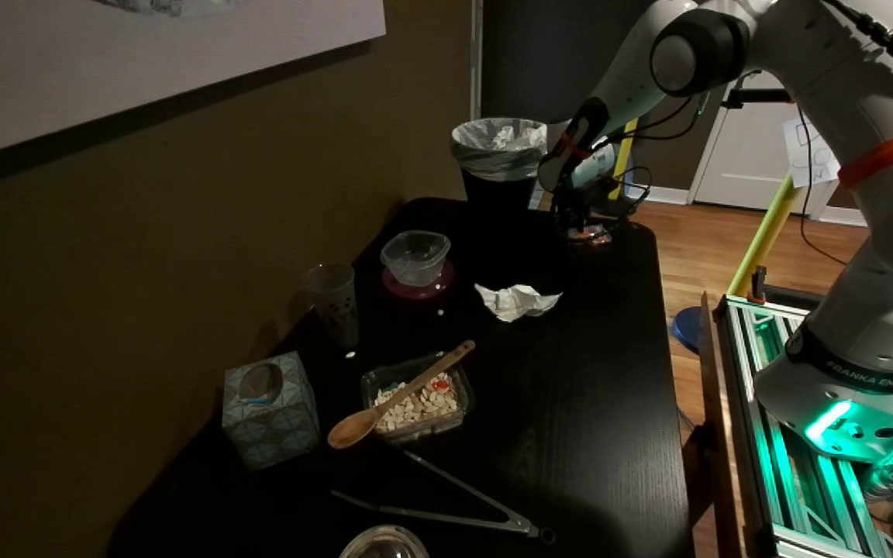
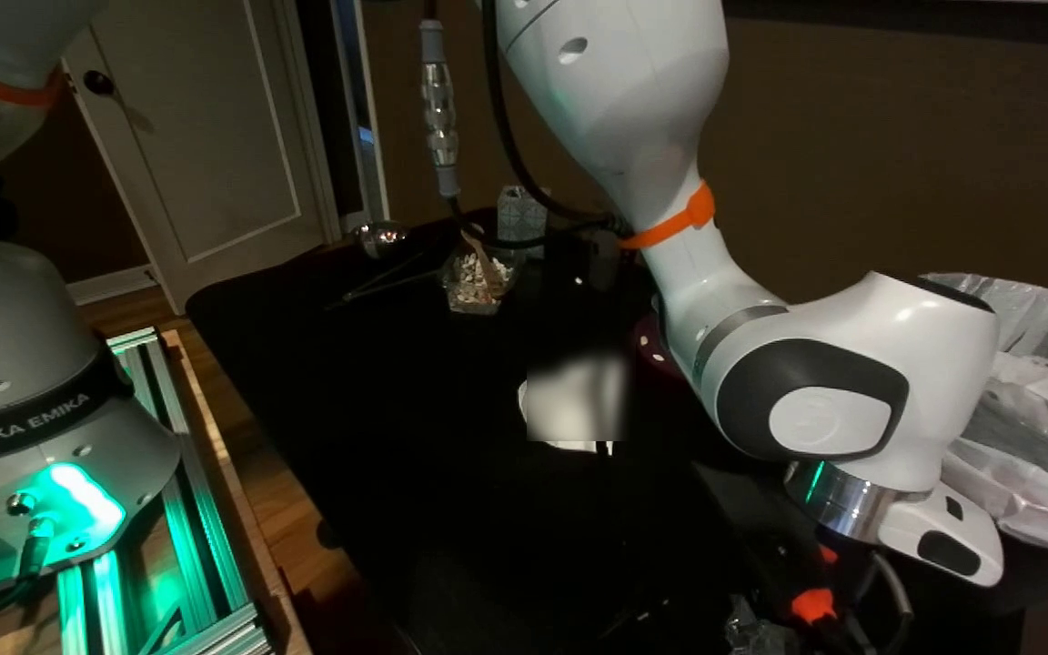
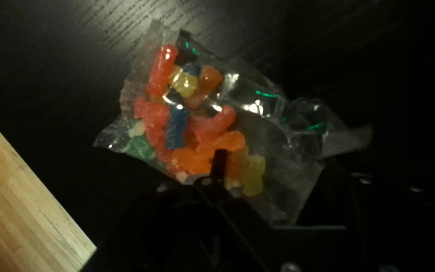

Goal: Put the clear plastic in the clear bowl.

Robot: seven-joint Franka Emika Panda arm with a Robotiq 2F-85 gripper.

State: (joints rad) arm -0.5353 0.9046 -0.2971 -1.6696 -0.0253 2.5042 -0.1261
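Observation:
The clear plastic is a clear bag of colourful gummy candies point(image 3: 187, 124), lying on the dark table in the wrist view. It also shows at the table's far end in an exterior view point(image 1: 592, 234), and partly at the bottom edge in an exterior view point(image 2: 754, 628). My gripper point(image 3: 274, 162) is open, low over the bag, with one finger over the candies and the dark other finger by the loose plastic. The clear bowl point(image 1: 415, 260) stands on a dark red plate point(image 1: 425, 293) near the wall. The arm hides the bowl where only the plate's edge point(image 2: 654, 355) shows.
A lined trash bin point(image 1: 501, 167) stands behind the table's far end. White crumpled paper point(image 1: 516, 301) lies mid-table. A nut container point(image 1: 423, 407) bears a wooden spoon point(image 1: 408, 391). Tongs point(image 1: 462, 508), a tissue box point(image 1: 270, 411) and a cup point(image 1: 334, 302) stand or lie nearer.

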